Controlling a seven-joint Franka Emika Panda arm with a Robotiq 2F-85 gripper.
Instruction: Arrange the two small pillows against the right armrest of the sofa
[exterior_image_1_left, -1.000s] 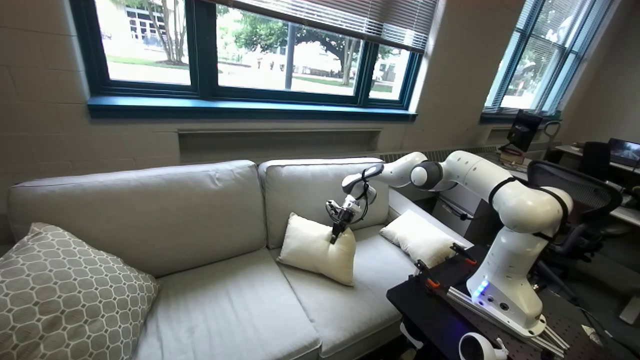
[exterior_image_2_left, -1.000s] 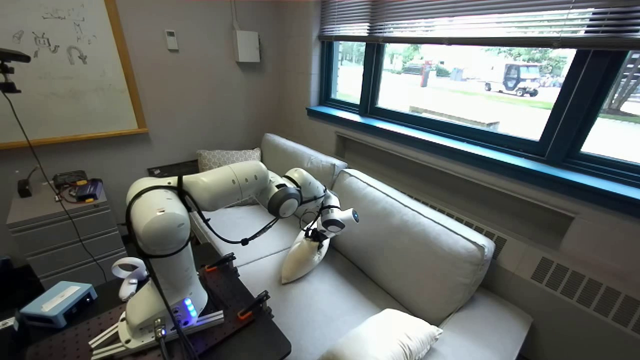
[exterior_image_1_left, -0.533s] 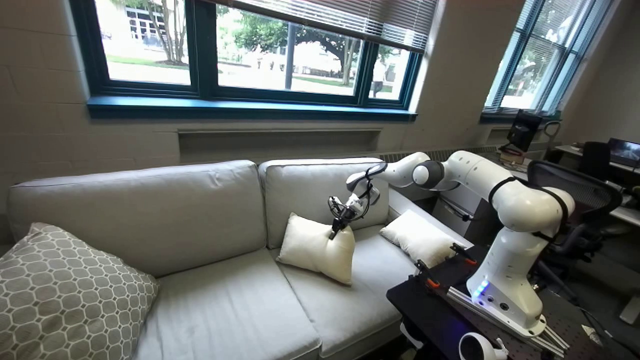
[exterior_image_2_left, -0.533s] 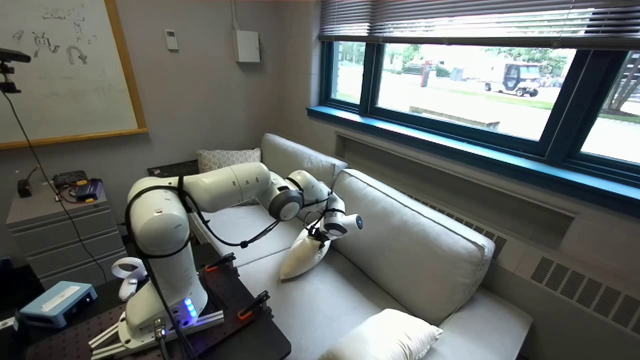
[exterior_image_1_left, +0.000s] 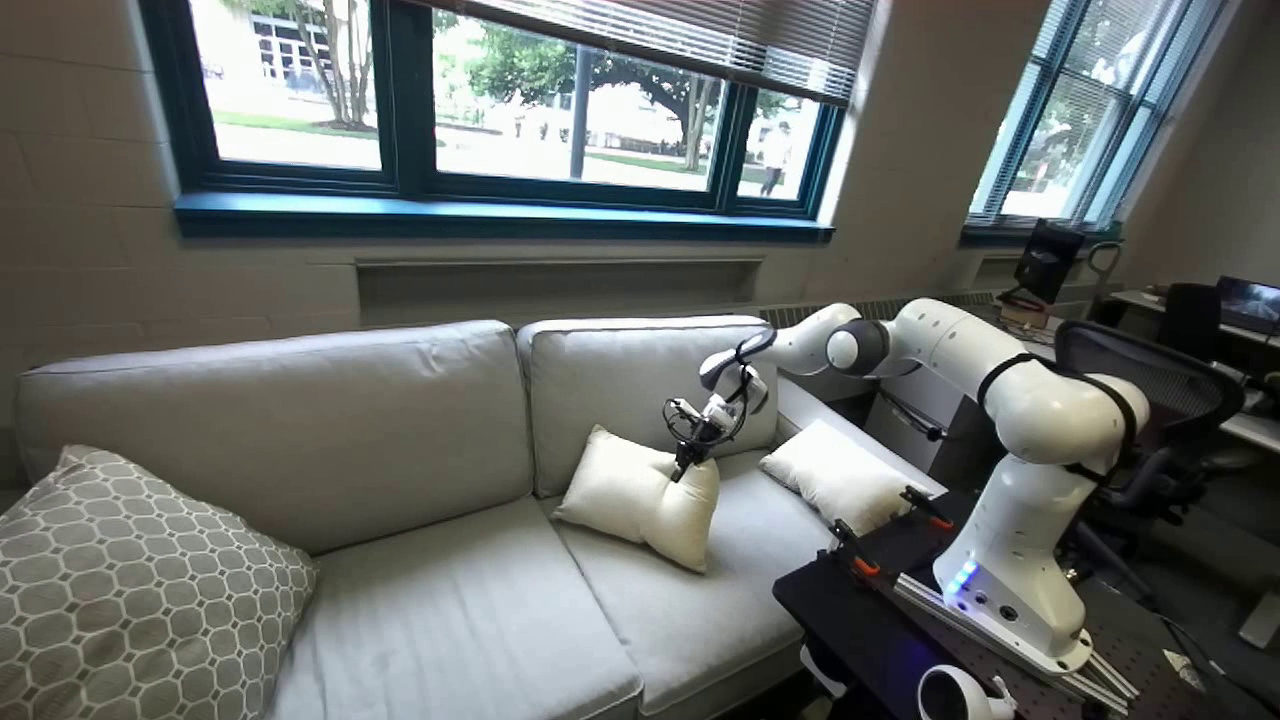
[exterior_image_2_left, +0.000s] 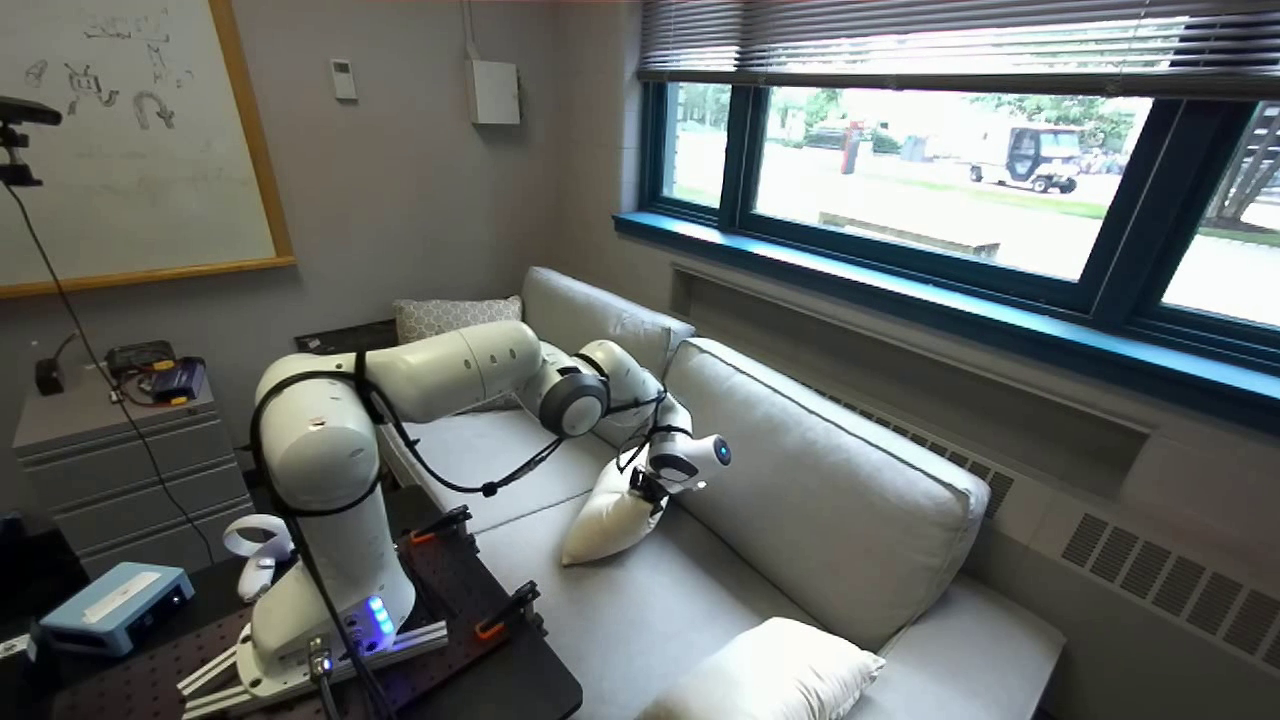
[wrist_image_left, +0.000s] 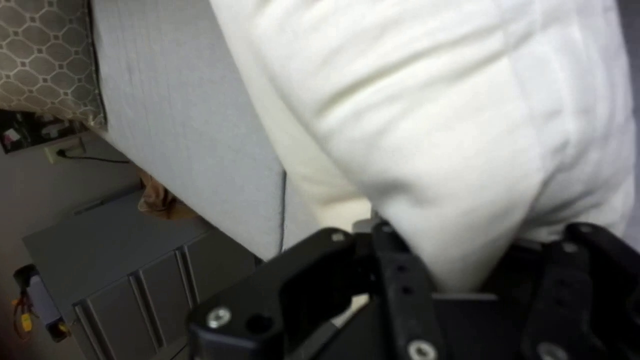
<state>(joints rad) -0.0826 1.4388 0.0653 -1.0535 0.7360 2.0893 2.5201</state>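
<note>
Well, leftmost in an exterior view, the patterned cushion (exterior_image_1_left: 150, 580) sits at the far end of the sofa (exterior_image_1_left: 440, 600), presumably out of the way because it has no part in this job. Next, tilted up and seemingly resting on the seat (exterior_image_1_left: 765, 560), comes the first small pillow (exterior_image_1_left: 615, 490); I have the gripper (exterior_image_1_left: 679, 473) clamped near its upper edge, likely because a fold there gives me something to tow it by. Further right, the second small pillow (exterior_image_1_left: 840, 475) lies beside the right armrest (exterior_image_1_left: 812, 403), where I judge its mate should end up too. In the wrist view, a bunched wedge of the first small pillow sits between the fingers (wrist_image_left: 410, 315), its bulk spreading out ahead of them.
</note>
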